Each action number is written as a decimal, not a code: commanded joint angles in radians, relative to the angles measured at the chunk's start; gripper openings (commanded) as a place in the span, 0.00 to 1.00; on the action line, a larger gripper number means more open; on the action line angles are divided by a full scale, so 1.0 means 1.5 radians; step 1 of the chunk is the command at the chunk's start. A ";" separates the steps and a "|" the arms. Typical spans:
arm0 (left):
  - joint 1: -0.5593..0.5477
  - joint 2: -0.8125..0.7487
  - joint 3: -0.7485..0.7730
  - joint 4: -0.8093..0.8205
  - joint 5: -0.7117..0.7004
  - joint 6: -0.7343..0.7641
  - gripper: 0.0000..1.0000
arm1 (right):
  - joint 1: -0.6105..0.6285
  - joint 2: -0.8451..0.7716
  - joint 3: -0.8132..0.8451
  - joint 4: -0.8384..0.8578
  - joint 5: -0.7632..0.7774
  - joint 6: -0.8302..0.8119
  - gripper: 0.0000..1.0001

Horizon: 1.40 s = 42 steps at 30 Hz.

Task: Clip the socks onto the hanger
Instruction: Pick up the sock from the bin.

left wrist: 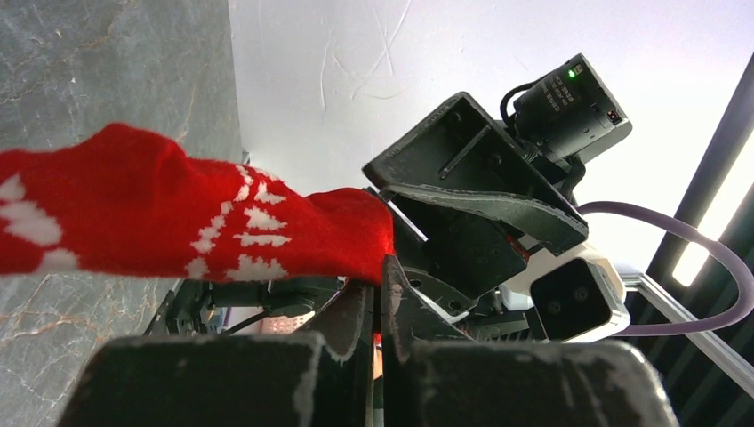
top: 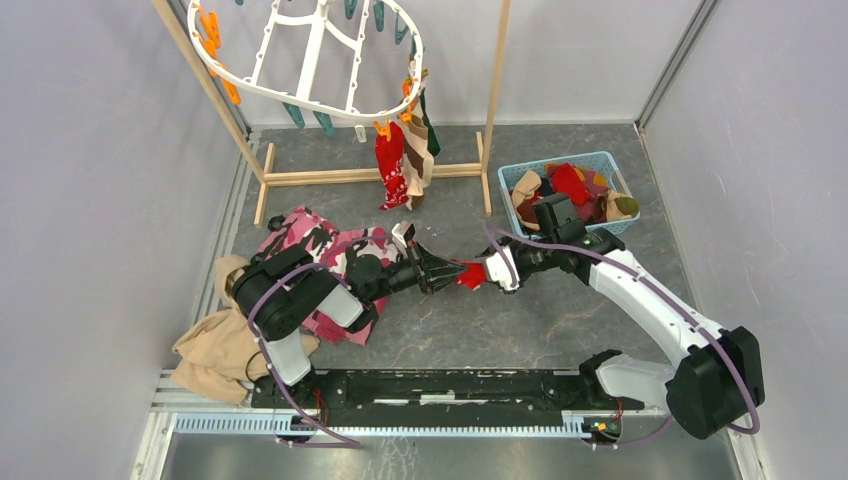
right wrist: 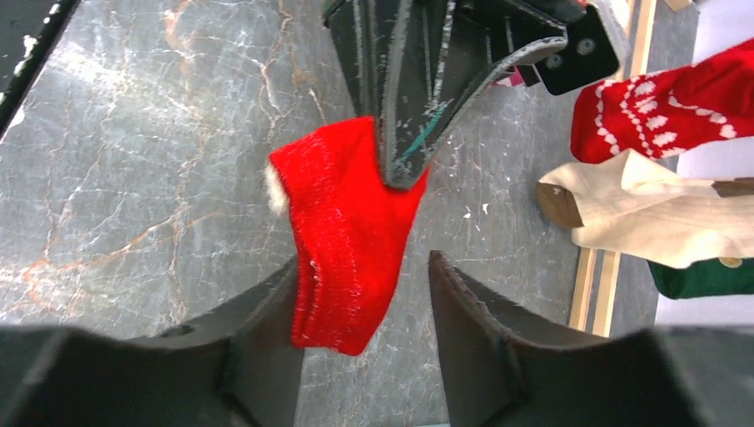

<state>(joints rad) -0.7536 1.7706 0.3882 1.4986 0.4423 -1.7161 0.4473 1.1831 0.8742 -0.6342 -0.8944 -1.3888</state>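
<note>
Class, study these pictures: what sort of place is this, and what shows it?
Likely a robot lab cell staged for laundry: bare grey walls, two bolted-down arms, a white clip hanger, a blue basket of socks.

Hanger (top: pixel 313 50) rear; basket (top: pixel 560 158) right; garment (top: pixel 320 240) left; sock (top: pixel 470 275) centre, between left gripper (top: pixel 448 271) and right gripper (top: pixel 487 272).
</note>
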 commanded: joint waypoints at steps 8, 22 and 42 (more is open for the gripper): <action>0.022 -0.027 -0.013 0.159 -0.023 -0.008 0.21 | 0.007 -0.017 0.035 0.050 -0.011 0.102 0.21; 0.011 -0.519 -0.086 -0.462 -0.143 0.703 0.66 | 0.006 0.124 0.158 -0.128 -0.121 0.153 0.00; -0.108 -0.520 -0.040 -0.533 -0.103 1.271 0.82 | 0.014 0.210 0.185 -0.127 -0.156 0.244 0.00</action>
<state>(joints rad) -0.9016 0.9268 0.2436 0.6731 0.2977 0.0074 0.4629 1.5082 1.1393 -0.8433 -1.0996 -1.0428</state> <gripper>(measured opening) 0.829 0.034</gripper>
